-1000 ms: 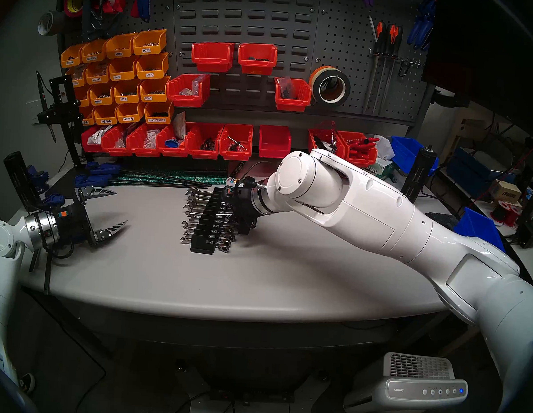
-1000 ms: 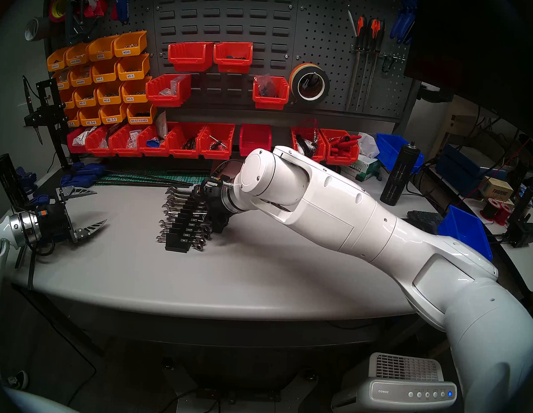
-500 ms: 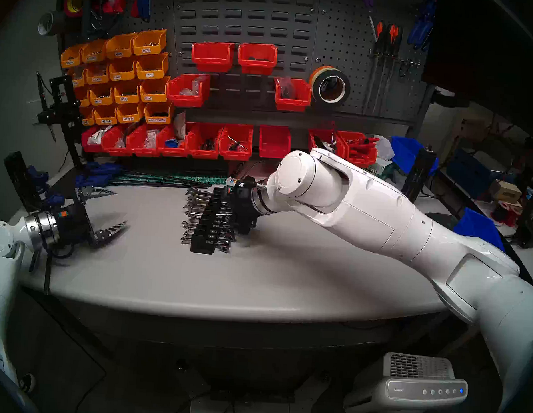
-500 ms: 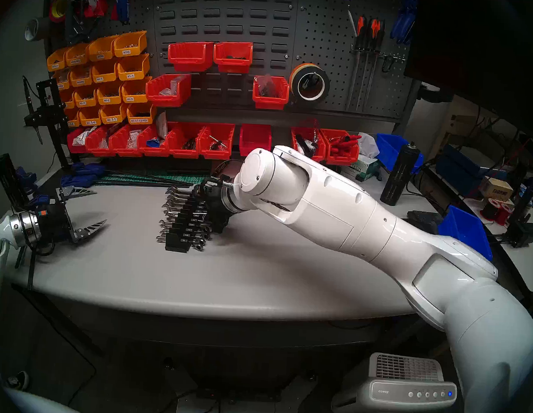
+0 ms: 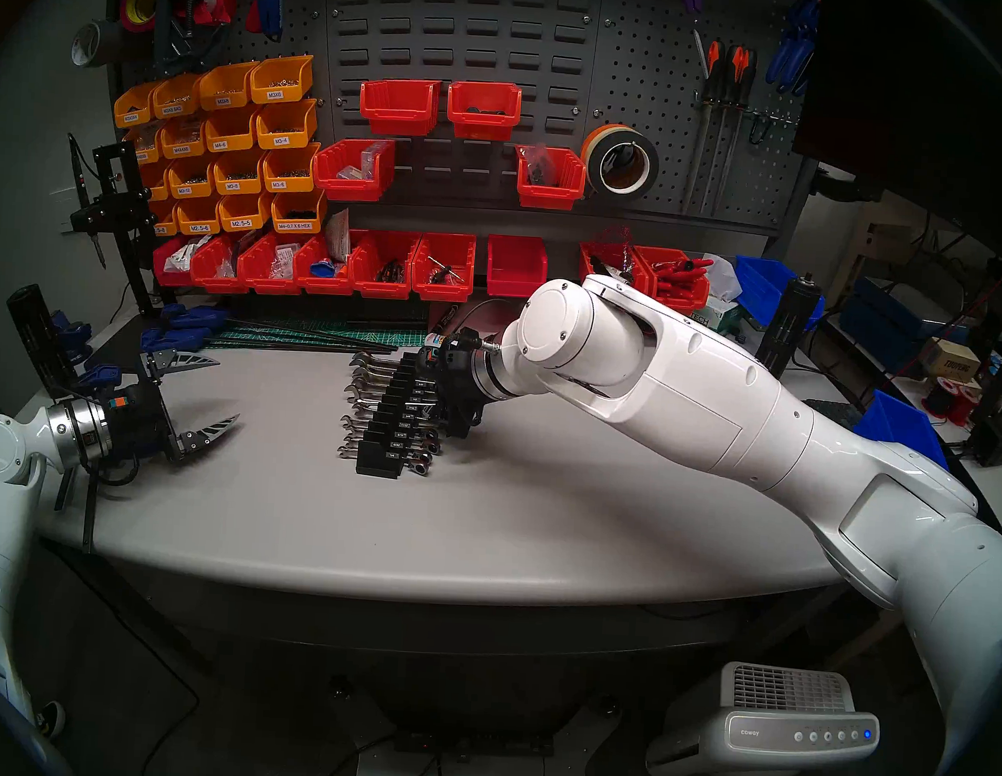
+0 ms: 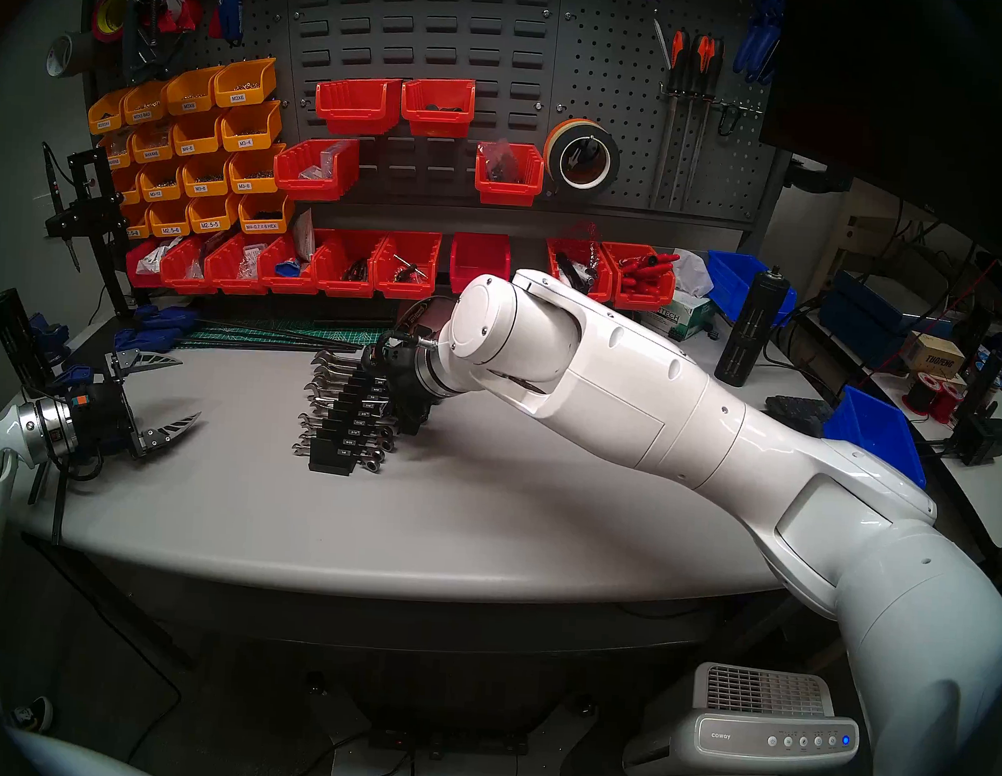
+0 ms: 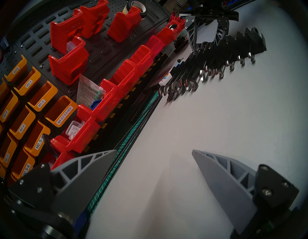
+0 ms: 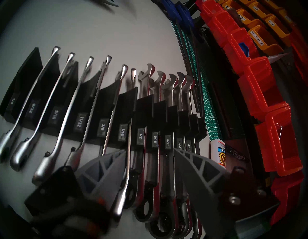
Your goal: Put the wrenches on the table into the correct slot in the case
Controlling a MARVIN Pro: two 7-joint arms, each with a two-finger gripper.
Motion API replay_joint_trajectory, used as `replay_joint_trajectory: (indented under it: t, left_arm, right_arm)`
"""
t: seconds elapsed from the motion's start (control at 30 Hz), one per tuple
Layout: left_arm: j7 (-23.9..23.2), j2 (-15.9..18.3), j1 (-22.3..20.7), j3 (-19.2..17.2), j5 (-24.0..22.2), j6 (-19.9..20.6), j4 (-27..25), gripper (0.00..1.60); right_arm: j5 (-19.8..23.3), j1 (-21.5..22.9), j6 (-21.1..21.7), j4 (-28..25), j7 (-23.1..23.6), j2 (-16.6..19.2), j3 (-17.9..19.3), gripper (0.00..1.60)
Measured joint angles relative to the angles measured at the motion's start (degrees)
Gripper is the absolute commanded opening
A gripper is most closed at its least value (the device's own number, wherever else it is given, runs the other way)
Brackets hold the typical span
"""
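– Over the case (image 8: 145, 103), how does the right gripper (image 8: 149, 150) stand?

– Its fingers are spread and clasp nothing. They straddle the handles by the 1/2, 9/16 and 5/8 labels, on the ring-end side of the case, at 3 o'clock from it in the head view. The left gripper (image 7: 154, 151) hangs spread and empty over the table (image 5: 306, 513) at 9 o'clock, well apart from the case.

– Where are the wrenches (image 8: 146, 80)?

– All that show lie across the case's grooves, open jaws toward 9 o'clock and ring ends toward 3 o'clock. No wrench shows loose on the table, so the placing looks done or nearly so. Which 1 was set last cannot be told.

– How should the release be finished?

– Judgement: spread the fingers fully, then lift back along the handles. A sideways pull could snag a neighbouring ring end and drag it out of its groove. Check that each handle lies flat beside its label.

– What do the other containers hold?

– The red bins (image 5: 385, 291) at 12 o'clock hold bagged parts and small tools; 1 of them looks empty. The yellow bins (image 5: 282, 96) at 10 o'clock, labelled M3X6, M3-4 and similar, hold small hardware. A glue bottle (image 8: 217, 153) lies just beyond the 3/4 end of the case.
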Motion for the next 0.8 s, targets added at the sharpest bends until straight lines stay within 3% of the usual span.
replay_joint_trajectory:
  t: [0.8]
  left_arm:
    - [0.0,0.0,0.0,0.0,0.0,0.0,0.0,1.6]
  right_arm:
    - [-0.7,1.2,0.1,0.0,1.1,-0.1,0.0,1.07]
